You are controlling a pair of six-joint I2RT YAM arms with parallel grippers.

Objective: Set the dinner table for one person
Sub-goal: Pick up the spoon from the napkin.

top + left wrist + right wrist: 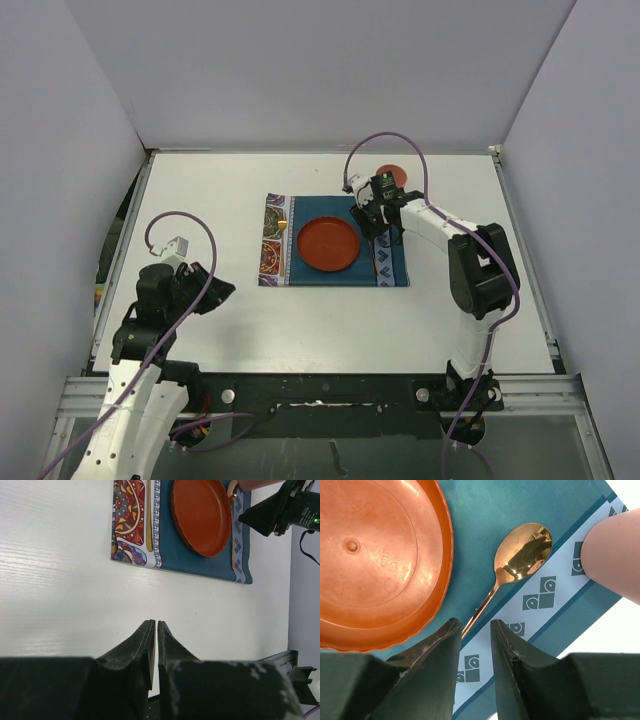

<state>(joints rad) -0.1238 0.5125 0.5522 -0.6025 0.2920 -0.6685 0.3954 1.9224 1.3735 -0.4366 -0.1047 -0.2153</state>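
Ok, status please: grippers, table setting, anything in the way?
Left gripper shut, empty. Right gripper open astride spoon handle. Dinner table: plate on placemat. Nothing blocking.

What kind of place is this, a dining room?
Probably a robot test booth: bare white walls box in the dinner table, and the left arm and right arm are bolted to a metal rail.

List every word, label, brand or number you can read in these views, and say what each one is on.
No text can be read in any view.
orange plate: faint raised marks near its centre, too blurred to read.
placemat: square-and-circle motifs along its pale border. These are a pattern, not letters or numbers.
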